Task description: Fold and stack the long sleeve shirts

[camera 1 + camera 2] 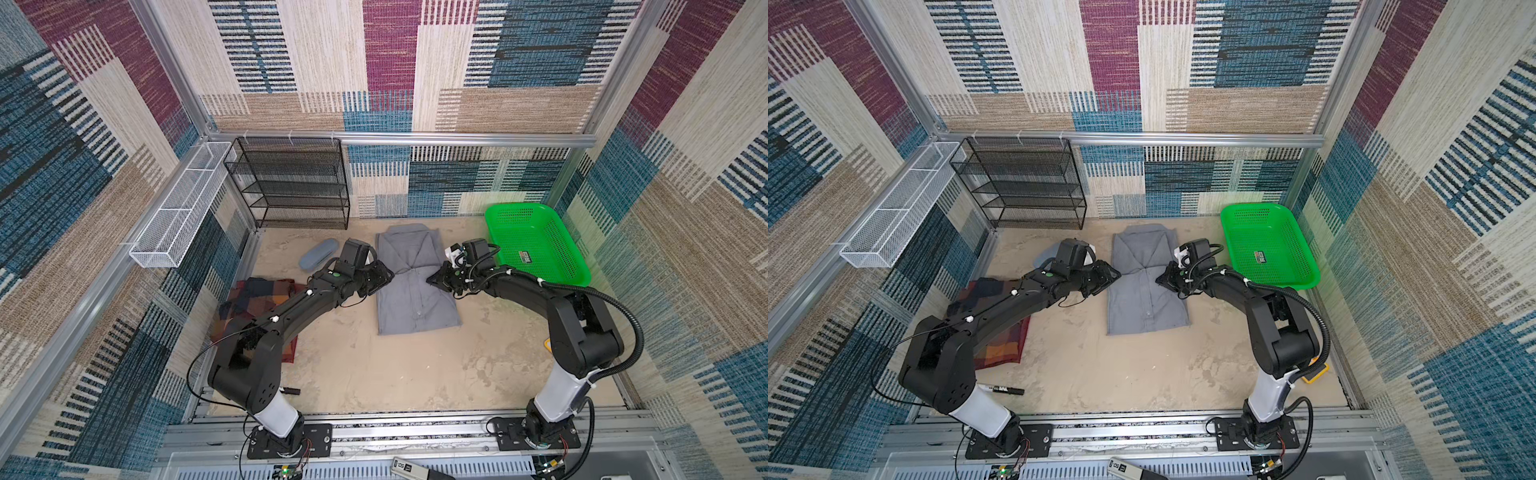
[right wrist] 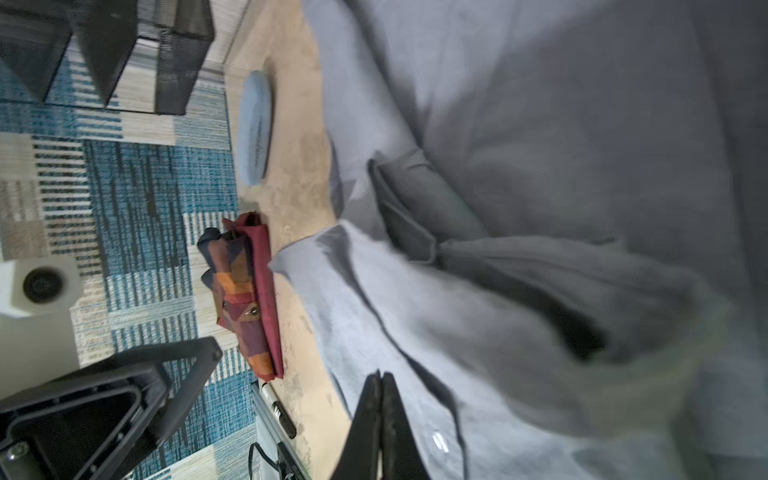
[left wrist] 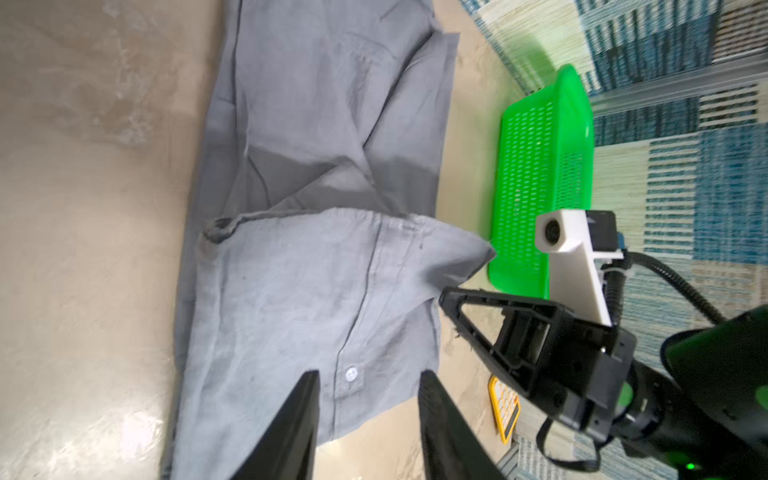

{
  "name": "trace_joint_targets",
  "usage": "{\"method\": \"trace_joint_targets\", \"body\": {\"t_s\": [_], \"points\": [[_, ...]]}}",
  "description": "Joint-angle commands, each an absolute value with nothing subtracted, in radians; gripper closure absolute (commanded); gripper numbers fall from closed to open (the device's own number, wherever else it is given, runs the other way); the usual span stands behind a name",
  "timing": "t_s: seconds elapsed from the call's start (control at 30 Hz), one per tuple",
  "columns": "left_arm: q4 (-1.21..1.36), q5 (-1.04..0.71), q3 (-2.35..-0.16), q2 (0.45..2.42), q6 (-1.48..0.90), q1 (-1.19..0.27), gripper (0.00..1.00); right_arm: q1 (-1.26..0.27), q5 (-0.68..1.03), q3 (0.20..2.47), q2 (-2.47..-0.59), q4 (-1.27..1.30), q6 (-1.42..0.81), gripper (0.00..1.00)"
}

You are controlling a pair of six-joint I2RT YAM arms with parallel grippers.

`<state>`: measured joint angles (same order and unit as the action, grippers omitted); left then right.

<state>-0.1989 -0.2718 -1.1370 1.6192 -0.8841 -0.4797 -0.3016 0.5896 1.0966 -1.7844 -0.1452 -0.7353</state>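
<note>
Grey shirt (image 1: pixel 415 299) lies flat in the middle of the bench (image 1: pixel 374 374). Its long axis runs from the arms' bases toward the back wall, with the narrower end at the wall and the wider, straight-edged end nearer the bases. The buttoned placket follows that axis, and a seamed edge crosses the cloth at mid-length between the two claws. The left claw (image 3: pixel 370 376) hovers at the shirt's left edge with its fingers spread and nothing clamped; flat cloth and one white button show in the gap. The right claw (image 2: pixel 380 374) is clenched at the opposite edge and appears to nip a fold of the grey shirt, though blur in the right wrist view hides the exact contact. The plaid shirt (image 1: pixel 253 297), in maroon, orange and navy, sits folded at the left of the bench, well apart from the grey one. It is largely under the left arm, and its long side also runs near to far. A blue-grey case (image 1: pixel 318 253) lies between it and the black wire rack (image 1: pixel 291 183). The green basket (image 1: pixel 515 214) at the far right carries a dark sticker (image 1: pixel 527 258) whose print is too small to read. A black marker (image 1: pixel 1000 390) near the left base bears white lettering, also illegible.
</note>
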Motion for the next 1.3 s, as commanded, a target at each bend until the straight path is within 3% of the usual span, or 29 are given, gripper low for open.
{"method": "trace_joint_targets", "body": {"t_s": [0.0,0.3,0.43,0.53,0.73,0.97,1.27], "points": [[-0.209,-0.317,-1.101,1.624,-0.818,-0.479,0.57,-0.284,0.533,1.078,-1.814,-0.114,-0.732,0.99],[-0.189,-0.349,-1.030,1.675,-0.793,-0.476,0.56,-0.238,0.544,0.925,-1.829,-0.064,-0.768,0.84],[-0.206,-0.359,-1.008,1.654,-0.767,-0.472,0.55,-0.238,0.535,0.874,-1.697,-0.093,-0.755,0.59],[-0.225,-0.385,-0.999,1.639,-0.758,-0.472,0.52,-0.238,0.466,0.863,-1.560,-0.172,-0.726,0.34],[-0.200,-0.443,-0.906,1.591,-0.790,-0.476,0.42,-0.238,0.380,0.787,-1.368,-0.320,-0.649,0.08],[-0.117,-0.501,-0.819,1.613,-0.848,-0.490,0.34,-0.238,0.362,0.651,-1.331,-0.300,-0.595,0.04],[-0.104,-0.486,-0.808,1.678,-0.854,-0.536,0.31,-0.238,0.416,0.584,-1.409,-0.170,-0.589,0.16]]}}
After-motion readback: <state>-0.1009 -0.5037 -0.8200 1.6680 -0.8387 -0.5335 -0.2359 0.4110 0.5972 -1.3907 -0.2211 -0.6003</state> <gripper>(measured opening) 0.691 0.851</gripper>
